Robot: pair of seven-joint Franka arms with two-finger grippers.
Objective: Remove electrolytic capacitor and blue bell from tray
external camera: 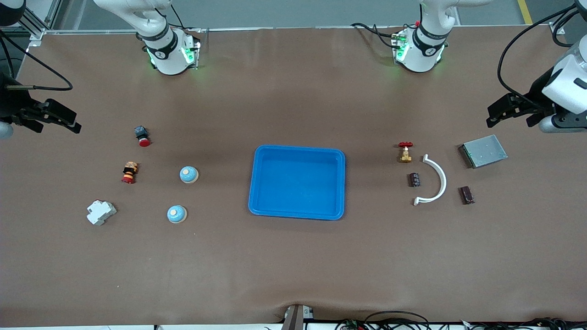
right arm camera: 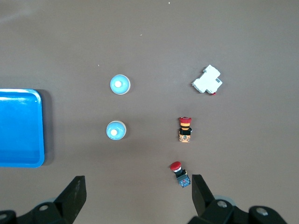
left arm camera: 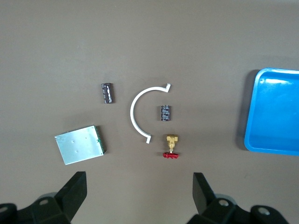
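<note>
Left gripper [external camera: 511,120] is hanging with jaws wide and nothing between them, over the left arm's end of the table, above the grey plate [external camera: 483,151]. Right gripper [external camera: 56,123] is likewise standing wide and empty over the right arm's end, above the red-capped button [external camera: 142,136]. Both arms are waiting, wrists pointing down.

Tray [external camera: 251,183] is lying mid-table and is showing bare blue floor; no part is sitting in it.

Electrolytic capacitor [external camera: 415,179] is lying on the table toward the left arm's end, between the tray and the white curved clip [external camera: 435,181], just nearer the front camera than the brass valve [external camera: 405,152]. Its long axis is running roughly from the robots toward the camera. A second dark cylinder [external camera: 467,195] is lying past the clip.

Two blue bells [external camera: 189,174] [external camera: 176,214] are sitting dome-up toward the right arm's end, well apart from the tray.

Judgement: each arm is nearer its own part, yet both parts are already outside the tray, so the removal appears complete.
</note>
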